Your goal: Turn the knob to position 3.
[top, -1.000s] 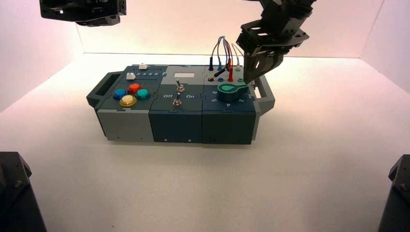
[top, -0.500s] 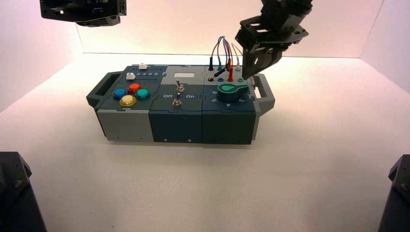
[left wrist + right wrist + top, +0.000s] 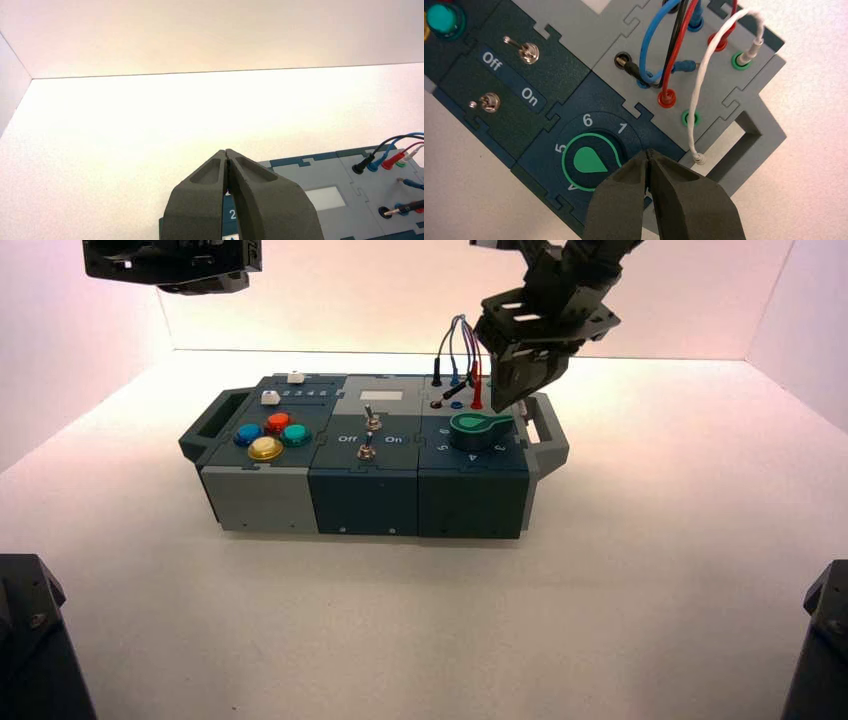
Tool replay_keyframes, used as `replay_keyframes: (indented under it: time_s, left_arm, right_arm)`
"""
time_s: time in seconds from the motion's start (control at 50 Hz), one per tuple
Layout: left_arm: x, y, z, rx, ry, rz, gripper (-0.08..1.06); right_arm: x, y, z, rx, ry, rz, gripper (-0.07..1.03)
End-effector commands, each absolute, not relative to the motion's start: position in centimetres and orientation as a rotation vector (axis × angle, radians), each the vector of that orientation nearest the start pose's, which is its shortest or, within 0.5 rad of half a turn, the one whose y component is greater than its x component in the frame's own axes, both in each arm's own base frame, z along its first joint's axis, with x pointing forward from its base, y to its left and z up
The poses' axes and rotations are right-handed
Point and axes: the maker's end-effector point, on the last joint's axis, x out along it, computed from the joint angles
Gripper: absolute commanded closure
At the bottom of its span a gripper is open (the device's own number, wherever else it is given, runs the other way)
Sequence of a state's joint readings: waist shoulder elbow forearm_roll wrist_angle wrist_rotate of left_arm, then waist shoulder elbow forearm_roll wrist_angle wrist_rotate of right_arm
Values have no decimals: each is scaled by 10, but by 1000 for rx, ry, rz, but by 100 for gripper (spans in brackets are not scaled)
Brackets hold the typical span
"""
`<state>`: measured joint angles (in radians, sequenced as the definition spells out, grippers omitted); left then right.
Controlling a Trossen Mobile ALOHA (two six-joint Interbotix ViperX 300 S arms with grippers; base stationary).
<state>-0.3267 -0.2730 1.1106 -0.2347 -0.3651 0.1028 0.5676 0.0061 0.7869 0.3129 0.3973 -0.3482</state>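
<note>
The knob is a dark teal dial on the blue right-hand section of the box; the high view shows the knob too. Its green teardrop pointer aims past the "1" toward my right gripper. That gripper is shut, holds nothing and hovers beside the dial's rim without touching it. From above, the right gripper hangs just behind and right of the knob. Position 3 is visible in the high view. My left gripper is shut and parked high at the back left.
Coloured wires arch from the grey jack panel right behind the knob, and a loose white plug lies near my fingertips. Two toggle switches marked Off/On stand beside the dial. The box's handle juts out on the right.
My right gripper has drifted a little left, staying shut. The knob's pointer has not turned. The left arm is unchanged.
</note>
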Motion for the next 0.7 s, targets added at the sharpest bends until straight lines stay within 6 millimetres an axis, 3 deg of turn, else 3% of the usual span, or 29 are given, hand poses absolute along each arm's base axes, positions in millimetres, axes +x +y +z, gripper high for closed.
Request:
replay_keyframes:
  time_s: [0.02, 0.7]
  left_arm:
    - [328, -97, 140, -21, 450, -218, 101]
    - [328, -97, 139, -21, 451, -218, 101]
  right_arm:
    - [283, 206, 61, -307, 1111, 643, 99]
    - [272, 199, 60, -306, 1132, 643, 99]
